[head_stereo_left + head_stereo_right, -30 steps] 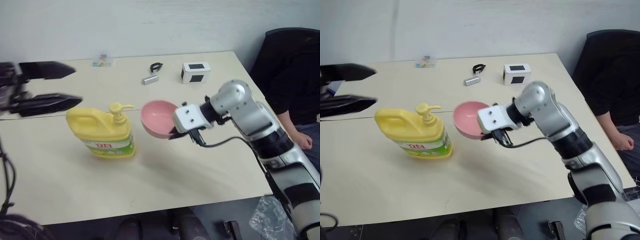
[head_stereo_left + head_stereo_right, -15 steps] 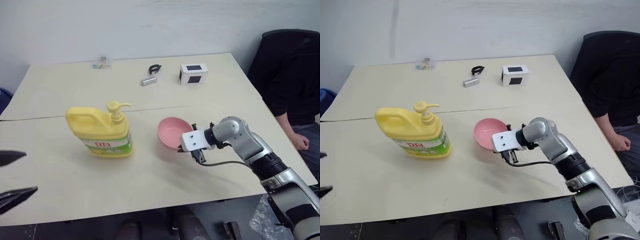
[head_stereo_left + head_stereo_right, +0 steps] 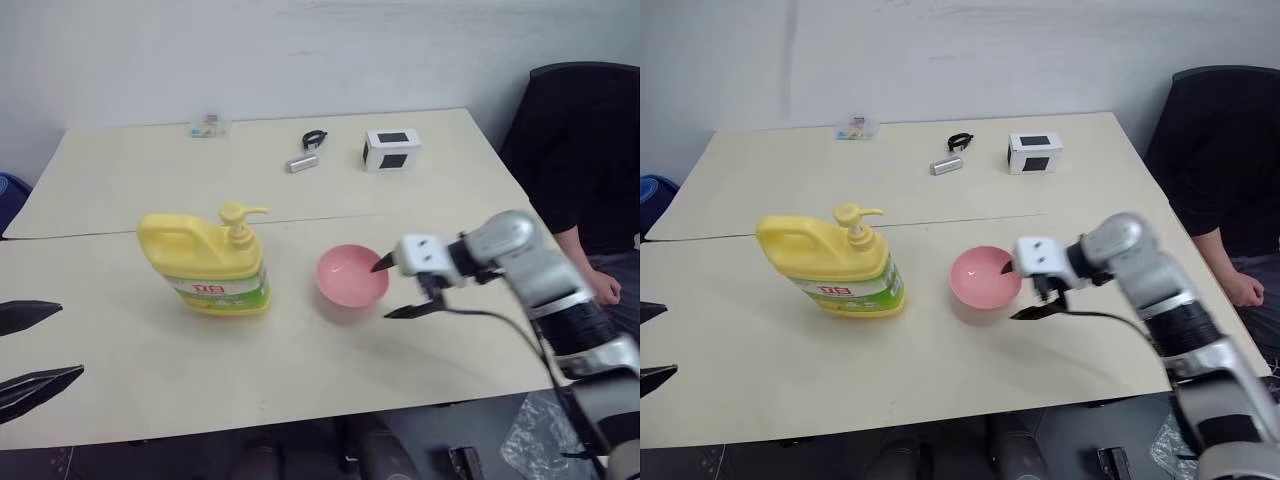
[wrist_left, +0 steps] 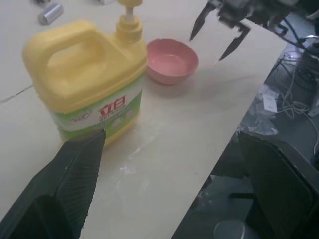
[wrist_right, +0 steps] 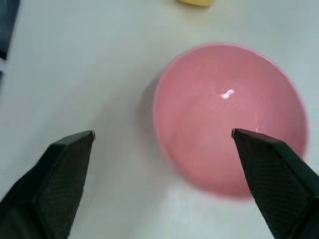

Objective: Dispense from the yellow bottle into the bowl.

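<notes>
Pink and plain, the bowl [image 3: 352,276] sits upright on the pale counter [image 3: 300,360], a short way to the right of the yellow bottle [image 3: 205,262], with a clear gap of counter between the two. The bottle stands upright, its handle toward the robot's left and its pump nozzle turned toward the bowl; a green-and-white label with red lettering wraps its lower half. The right end effector [image 3: 395,287] is at the bowl's right edge with its two black fingers spread wide; one fingertip [image 5: 249,142] hangs over the bowl's rim and the other lies over bare counter beside it, and neither seems to touch the bowl, though from the head views that is hard to settle. The left end effector [image 3: 35,345] is raised well above the counter at the robot's left, near the counter's front edge and well apart from the bottle, its fingers also spread and holding nothing. At the far side of the counter lie a small white box [image 3: 391,148] with dark panels, a short metal cylinder [image 3: 301,162], a black loop [image 3: 314,139] and a small clear case [image 3: 208,126]. A person in dark clothes [image 3: 580,160] sits at the counter's right end.
</notes>
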